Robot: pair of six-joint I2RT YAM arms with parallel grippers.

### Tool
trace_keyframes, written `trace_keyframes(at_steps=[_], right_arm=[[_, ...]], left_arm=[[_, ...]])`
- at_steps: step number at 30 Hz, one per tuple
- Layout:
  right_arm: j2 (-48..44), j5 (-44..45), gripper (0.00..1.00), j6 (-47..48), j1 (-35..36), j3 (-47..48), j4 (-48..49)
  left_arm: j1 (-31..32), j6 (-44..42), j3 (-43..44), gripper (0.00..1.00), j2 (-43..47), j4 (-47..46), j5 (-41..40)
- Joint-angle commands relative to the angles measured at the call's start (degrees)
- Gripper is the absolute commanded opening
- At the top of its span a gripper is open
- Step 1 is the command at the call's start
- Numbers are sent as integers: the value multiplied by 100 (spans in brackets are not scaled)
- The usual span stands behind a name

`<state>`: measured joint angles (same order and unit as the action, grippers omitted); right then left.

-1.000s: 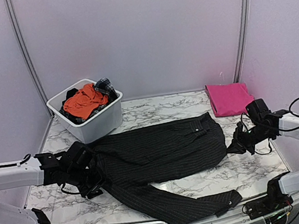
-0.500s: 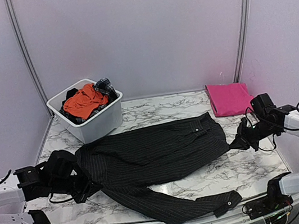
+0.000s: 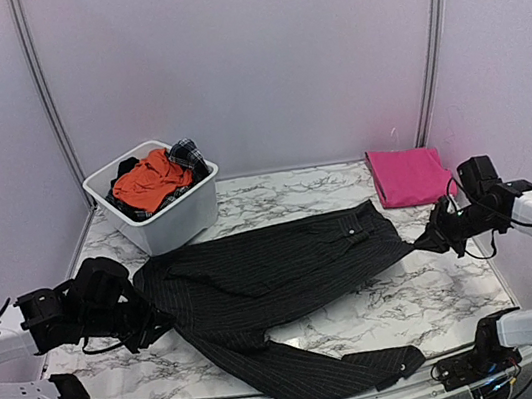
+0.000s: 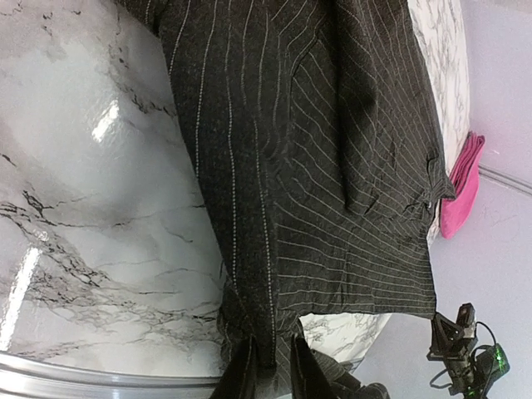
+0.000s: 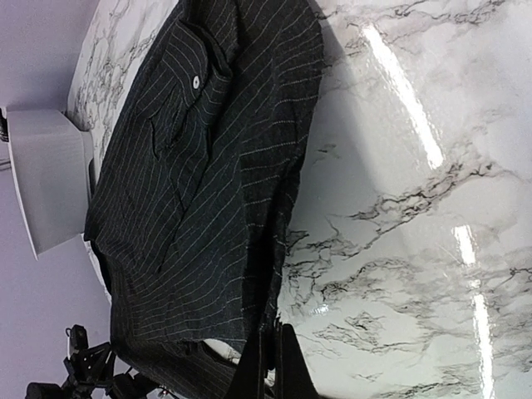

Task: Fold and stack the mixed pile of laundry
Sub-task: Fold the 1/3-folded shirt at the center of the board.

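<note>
Your left pincer [image 3: 152,324] and right pincer [image 3: 441,236], each pinching the black pinstriped shirt [image 3: 277,269], have drawn apart; between them it lies tauter, likely ready for folding.

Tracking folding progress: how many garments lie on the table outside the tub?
2: black pinstriped shirt spread across the middle; pink cloth folded far right. Anything beneath the shirt is hidden.

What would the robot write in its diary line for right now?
left gripper: shut on pinstriped shirt | right gripper: shut on shirt's other end | shirt: spread across table, unfolded
</note>
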<state>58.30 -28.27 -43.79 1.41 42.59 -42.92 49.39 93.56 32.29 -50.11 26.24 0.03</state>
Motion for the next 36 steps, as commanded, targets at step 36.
trace_keyframes(at_steps=[36], right_arm=[[2196, -13, 0, 51, -271, 1498, 1099]], left_arm=[[-1711, -607, 777, 0, -1089, -1014, 147]])
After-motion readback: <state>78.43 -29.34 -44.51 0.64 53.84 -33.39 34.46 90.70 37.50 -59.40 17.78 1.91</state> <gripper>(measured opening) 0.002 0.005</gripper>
